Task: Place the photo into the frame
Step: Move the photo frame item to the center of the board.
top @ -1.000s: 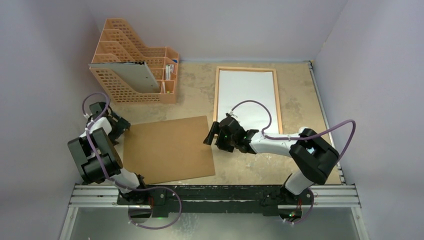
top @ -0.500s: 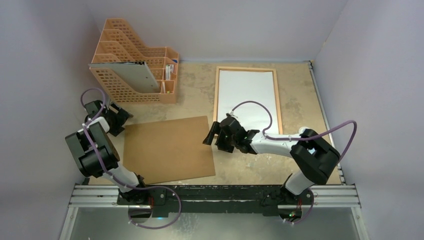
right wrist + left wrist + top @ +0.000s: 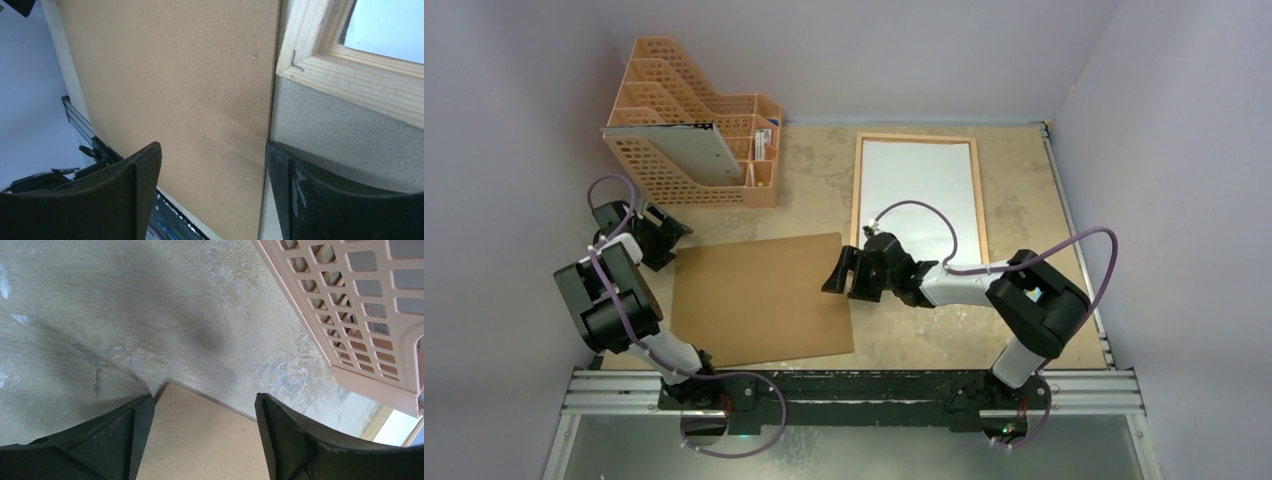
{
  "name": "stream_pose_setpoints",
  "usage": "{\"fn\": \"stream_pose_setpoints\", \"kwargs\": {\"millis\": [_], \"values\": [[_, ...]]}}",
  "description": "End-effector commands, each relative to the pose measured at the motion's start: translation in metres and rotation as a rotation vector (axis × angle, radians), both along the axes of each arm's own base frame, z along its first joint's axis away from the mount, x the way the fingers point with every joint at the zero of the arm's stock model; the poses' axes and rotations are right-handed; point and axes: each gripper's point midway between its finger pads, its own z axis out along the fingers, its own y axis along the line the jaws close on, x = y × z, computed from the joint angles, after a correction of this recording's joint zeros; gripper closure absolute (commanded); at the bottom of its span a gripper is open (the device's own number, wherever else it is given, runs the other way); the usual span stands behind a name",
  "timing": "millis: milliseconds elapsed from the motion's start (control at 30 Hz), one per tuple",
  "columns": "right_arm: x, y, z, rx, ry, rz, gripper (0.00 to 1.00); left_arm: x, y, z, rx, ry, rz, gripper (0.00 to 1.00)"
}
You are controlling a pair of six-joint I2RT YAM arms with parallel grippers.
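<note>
The light-wood frame (image 3: 855, 190) lies flat at the back right, and its opening looks plain white. No photo is in view. A brown hardboard panel (image 3: 759, 300) lies in front of the left arm. My left gripper (image 3: 664, 238) is open, its jaws straddling the panel's far-left corner (image 3: 200, 450) without touching it. Over the panel's right edge, my right gripper (image 3: 836, 272) is open too. In the right wrist view that gripper (image 3: 214, 147) has the panel (image 3: 175, 75) between its fingers and the frame's corner (image 3: 350, 75) just beyond.
An orange plastic file rack (image 3: 689, 150) stands at the back left with a grey sheet (image 3: 709, 155) leaning on it; its lattice wall (image 3: 360, 315) is close to the left gripper (image 3: 204, 400). A metal rail (image 3: 854, 390) runs along the near edge. Walls enclose three sides.
The right gripper has shifted slightly left over the panel's right edge. The left gripper moved back toward the panel's far-left corner and then held still.
</note>
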Motion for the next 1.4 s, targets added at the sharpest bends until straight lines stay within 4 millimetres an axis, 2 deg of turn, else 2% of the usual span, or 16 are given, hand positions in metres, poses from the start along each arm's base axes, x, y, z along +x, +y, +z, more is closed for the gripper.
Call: {"fn": "stream_pose_setpoints", "kwargs": {"millis": [0,133,367,467,533,667,767,900,1033,1200,1367], "values": [[-0.004,0.021,0.018,0.061,-0.042,0.104,0.20,-0.088,-0.055,-0.065,-0.222,0.378,0.006,0.19],[0.004,0.031,0.057,0.147,-0.120,0.106,0.18,-0.086,-0.069,-0.068,-0.306,0.351,0.036,0.20],[0.011,0.048,0.120,0.285,-0.247,0.155,0.18,-0.081,-0.070,-0.057,-0.303,0.291,0.054,0.22],[0.013,0.048,0.131,0.282,-0.265,0.153,0.18,-0.076,-0.073,-0.049,-0.325,0.244,0.060,0.23],[0.011,0.046,0.133,0.280,-0.251,0.147,0.18,-0.073,-0.076,-0.044,-0.341,0.225,0.052,0.23],[0.022,0.040,0.137,0.265,-0.270,0.095,0.18,-0.067,-0.084,-0.034,-0.371,0.166,0.024,0.25],[0.033,0.040,0.135,0.260,-0.274,0.069,0.18,-0.057,-0.097,-0.028,-0.393,0.103,0.004,0.26],[0.055,0.031,0.130,0.235,-0.275,0.017,0.19,-0.048,-0.119,-0.029,-0.393,0.106,-0.039,0.26],[0.074,0.008,0.126,0.216,-0.286,-0.044,0.20,-0.044,-0.135,-0.027,-0.422,0.084,-0.034,0.27],[0.092,-0.022,0.113,0.175,-0.282,-0.104,0.20,-0.035,-0.142,-0.016,-0.411,0.032,-0.057,0.27],[0.112,-0.052,0.092,0.033,-0.288,-0.180,0.19,-0.034,-0.128,-0.008,-0.306,0.098,-0.095,0.27]]}}
